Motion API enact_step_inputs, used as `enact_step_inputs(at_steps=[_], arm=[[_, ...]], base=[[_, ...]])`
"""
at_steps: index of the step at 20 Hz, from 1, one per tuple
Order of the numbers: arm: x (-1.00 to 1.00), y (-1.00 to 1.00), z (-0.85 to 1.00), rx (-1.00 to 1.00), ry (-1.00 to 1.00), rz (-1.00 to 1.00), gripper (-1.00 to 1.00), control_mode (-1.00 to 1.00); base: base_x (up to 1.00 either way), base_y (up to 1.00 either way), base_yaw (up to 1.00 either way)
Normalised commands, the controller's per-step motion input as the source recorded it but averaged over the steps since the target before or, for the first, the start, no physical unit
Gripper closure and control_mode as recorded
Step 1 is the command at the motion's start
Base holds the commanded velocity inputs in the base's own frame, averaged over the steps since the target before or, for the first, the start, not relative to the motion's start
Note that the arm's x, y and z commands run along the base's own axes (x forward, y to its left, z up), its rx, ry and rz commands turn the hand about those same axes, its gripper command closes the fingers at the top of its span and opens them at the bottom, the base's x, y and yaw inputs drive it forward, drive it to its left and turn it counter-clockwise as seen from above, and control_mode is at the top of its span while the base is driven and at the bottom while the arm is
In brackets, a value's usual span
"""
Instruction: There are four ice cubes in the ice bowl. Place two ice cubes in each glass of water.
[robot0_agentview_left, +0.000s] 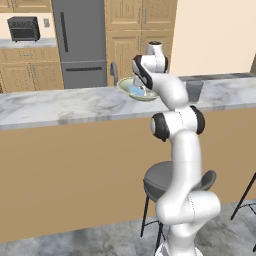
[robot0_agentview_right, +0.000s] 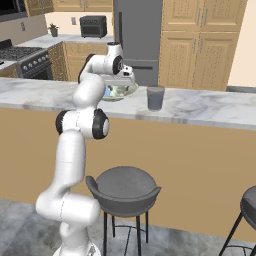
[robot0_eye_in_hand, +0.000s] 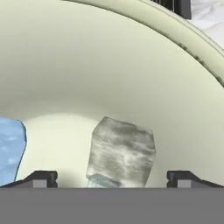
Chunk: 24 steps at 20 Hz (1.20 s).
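An ice cube lies on the floor of the ice bowl, between the gripper's spread fingers, untouched. The bowl sits on the marble counter, a glass of water near it.

One ice bowl, ice cubes visible in it, one glass of water, stools.

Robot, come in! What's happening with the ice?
Jaws open, down inside the ice bowl. One ice cube sits between the fingertips, not gripped. Nothing in the way.
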Motion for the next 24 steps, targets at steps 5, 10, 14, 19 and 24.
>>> enact_step_inputs(at_steps=[5, 10, 14, 19, 24], arm=[[0.00, 0.00, -0.22, -0.03, 0.00, 0.00, -1.00, -1.00], [0.00, 0.00, -0.38, -0.06, 0.00, 0.00, 1.00, -1.00], [-0.09, 0.00, -0.36, -0.02, 0.00, 0.00, 1.00, -1.00], [-0.36, 0.00, -0.07, 0.03, -0.05, 0.00, 1.00, -1.00], [-0.75, -0.12, 0.06, 0.22, -0.21, -0.05, 1.00, -1.00]], base=[[0.00, 0.00, 0.00], [0.00, 0.00, 0.00], [0.00, 0.00, 0.00], [0.00, 0.00, 0.00], [0.00, 0.00, 0.00]])
